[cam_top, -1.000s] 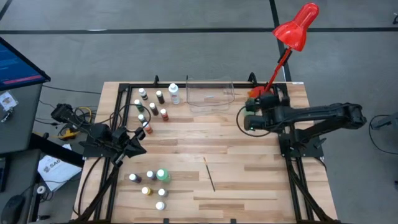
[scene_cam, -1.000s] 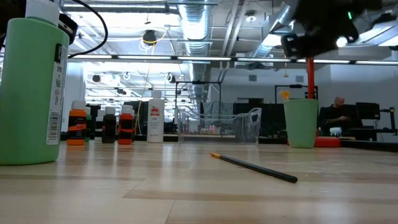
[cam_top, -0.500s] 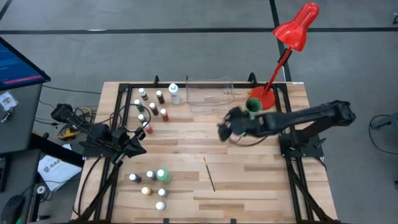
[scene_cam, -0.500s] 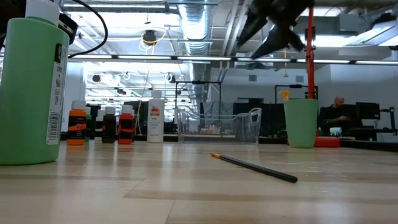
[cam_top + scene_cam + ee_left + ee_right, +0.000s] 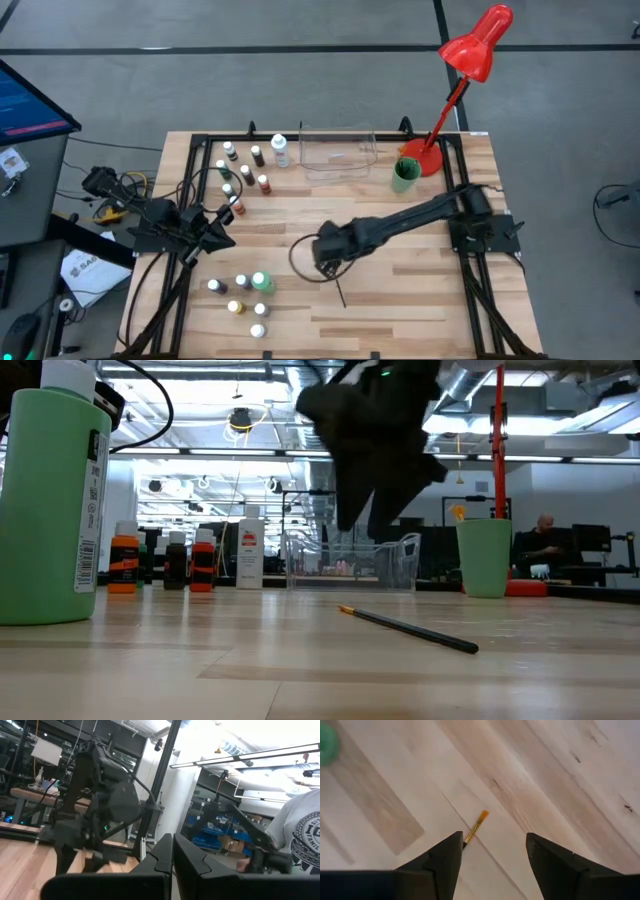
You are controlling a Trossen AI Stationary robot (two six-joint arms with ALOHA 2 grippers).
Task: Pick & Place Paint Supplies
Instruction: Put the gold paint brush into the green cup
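Fingers [image 5: 445, 865] of the right gripper [image 5: 325, 252] are spread wide apart and hold nothing. The gripper hangs over the middle of the table [image 5: 420, 290], right above the yellow tip of the brush [image 5: 339, 283]. The brush lies flat on the wood and nothing touches it.

The left gripper [image 5: 172, 857] waits at the left edge of the table, with its fingers pressed together and holding nothing.

Little bottles [image 5: 245, 178] stand in a bunch near the far left corner, next to the tall white bottle [image 5: 279, 150]. More little bottles stand near the front by the tall green bottle [image 5: 260, 283]. The tray [image 5: 337, 152] sits at the far edge. The green cup [image 5: 405, 173] stands just beside the red lamp [image 5: 470, 55].
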